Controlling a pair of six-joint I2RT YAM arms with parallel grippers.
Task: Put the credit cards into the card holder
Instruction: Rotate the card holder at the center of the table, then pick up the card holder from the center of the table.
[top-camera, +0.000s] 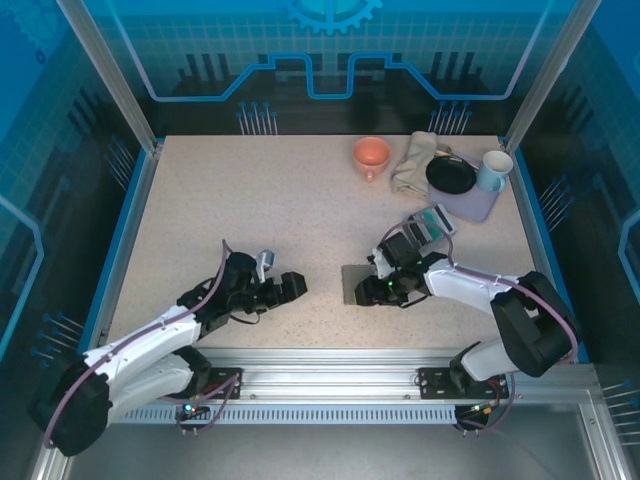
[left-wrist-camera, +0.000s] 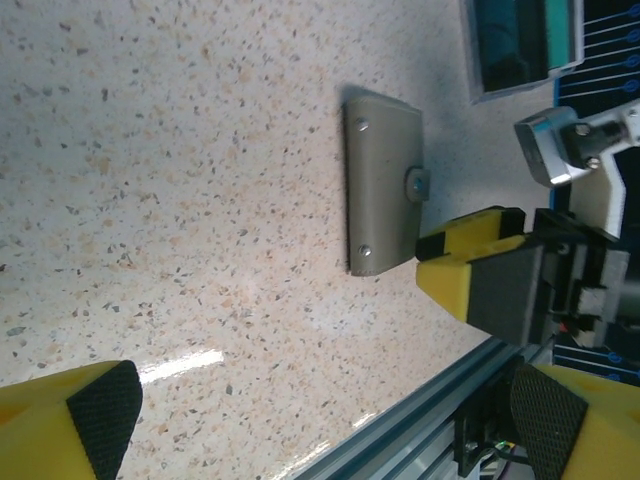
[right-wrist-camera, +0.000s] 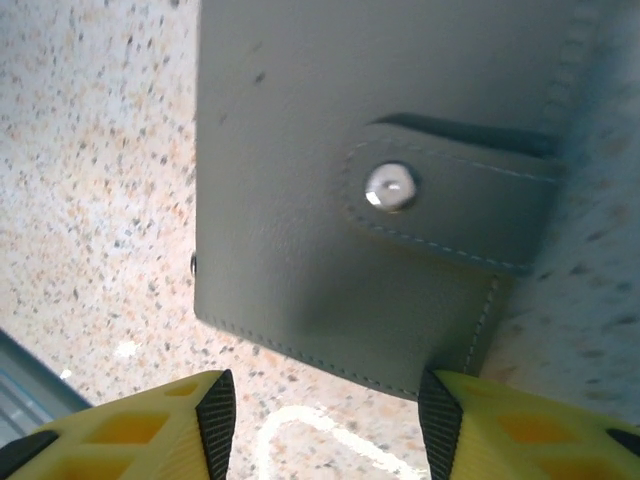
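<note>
Now the grey card holder (right-wrist-camera: 300, 180), a flat stitched leather-look rectangle w/ a rounded strap (right-wrist-camera: 460, 215) & metal snap (right-wrist-camera: 390, 187), lies shut on the speckled table (top-camera: 250, 200) under the right gripper (right-wrist-camera: 325, 425), whose yellow fingers (right-wrist-camera: 190, 440) w/ black pads stand approx. half apart over its near edge, gripping nothing. Opposite, the left gripper (left-wrist-camera: 325, 405) is spread wide & empty; the thin glossy cards (top-camera: 432, 222), teal, dark & whitish, lie stacked beside the right arm's wrist.

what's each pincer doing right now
left pincer: open, holding nothing
right pincer: open over the card holder, not gripping it
</note>
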